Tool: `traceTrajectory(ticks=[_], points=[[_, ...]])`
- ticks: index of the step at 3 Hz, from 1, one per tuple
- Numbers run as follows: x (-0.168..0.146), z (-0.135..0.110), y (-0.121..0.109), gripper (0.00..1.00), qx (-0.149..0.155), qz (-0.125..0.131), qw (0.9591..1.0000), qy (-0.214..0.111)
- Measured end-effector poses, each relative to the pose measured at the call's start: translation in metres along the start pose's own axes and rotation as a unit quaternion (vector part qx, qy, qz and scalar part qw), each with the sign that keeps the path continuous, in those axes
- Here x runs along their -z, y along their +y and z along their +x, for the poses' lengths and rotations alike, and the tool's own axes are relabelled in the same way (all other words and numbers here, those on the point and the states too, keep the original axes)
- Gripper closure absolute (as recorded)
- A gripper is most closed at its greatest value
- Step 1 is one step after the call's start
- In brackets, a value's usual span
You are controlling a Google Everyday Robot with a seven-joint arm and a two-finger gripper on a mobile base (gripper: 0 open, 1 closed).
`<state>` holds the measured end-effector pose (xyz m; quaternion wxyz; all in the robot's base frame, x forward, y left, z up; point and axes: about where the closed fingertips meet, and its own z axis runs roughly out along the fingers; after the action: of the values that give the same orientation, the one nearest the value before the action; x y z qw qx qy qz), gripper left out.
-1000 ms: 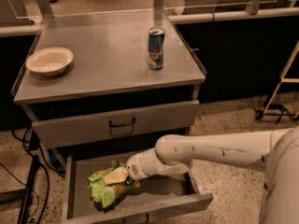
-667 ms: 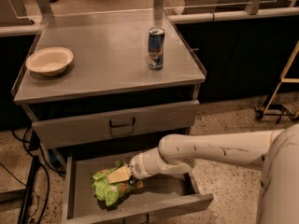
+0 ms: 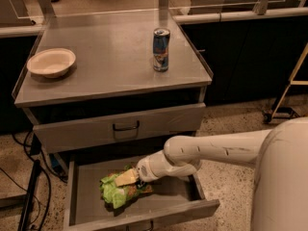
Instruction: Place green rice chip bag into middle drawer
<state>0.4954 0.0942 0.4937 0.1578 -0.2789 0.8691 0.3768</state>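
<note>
Green crinkled film marks the bag [image 3: 118,194], the only thing in the open middle drawer [image 3: 168,198].

Camera view, cabinet: the bag hangs just above the drawer's flat steel floor, left of centre and clear of the front wall. It is crumpled and partly folded on itself. The upper drawer [image 3: 120,129], with its dark loop handle, is closed above it. A blue can [image 3: 161,49] and a pale bowl [image 3: 51,62] stand well apart on the cabinet top [image 3: 110,57] and play no part in the task.

Camera view, robot: the white arm [image 3: 216,150] reaches in from the right, over the drawer's side wall. The gripper [image 3: 131,177] sits low inside the drawer, at the bag's upper right edge. Its fingers appear closed on a bunched fold of the film, with the rest of the bag spread below and to the left of them.

Handling, as a judgement: the bag is light, soft and mostly air. It will crush and change shape under pressure, and the chips inside are brittle. The film is smooth, so a shallow pinch could slip. A fold or the sealed seam near the edge is the best place to take hold, since it gives doubled material and spares the contents. Because the bag is already held just above the drawer floor, the placement looks nearly complete. What remains seems to be letting go and lifting clear without dragging the film along.
</note>
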Motion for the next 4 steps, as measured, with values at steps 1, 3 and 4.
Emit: traceTrajectory(ticks=[1,3,4], points=[[-0.007,0.006,-0.018,1.00,-0.022,0.013,0.9997,0.005],[-0.024,0.012,-0.044,1.00,-0.060,0.038,0.9975,0.003],[-0.027,0.012,-0.052,1.00,-0.072,0.053,0.9960,0.003]])
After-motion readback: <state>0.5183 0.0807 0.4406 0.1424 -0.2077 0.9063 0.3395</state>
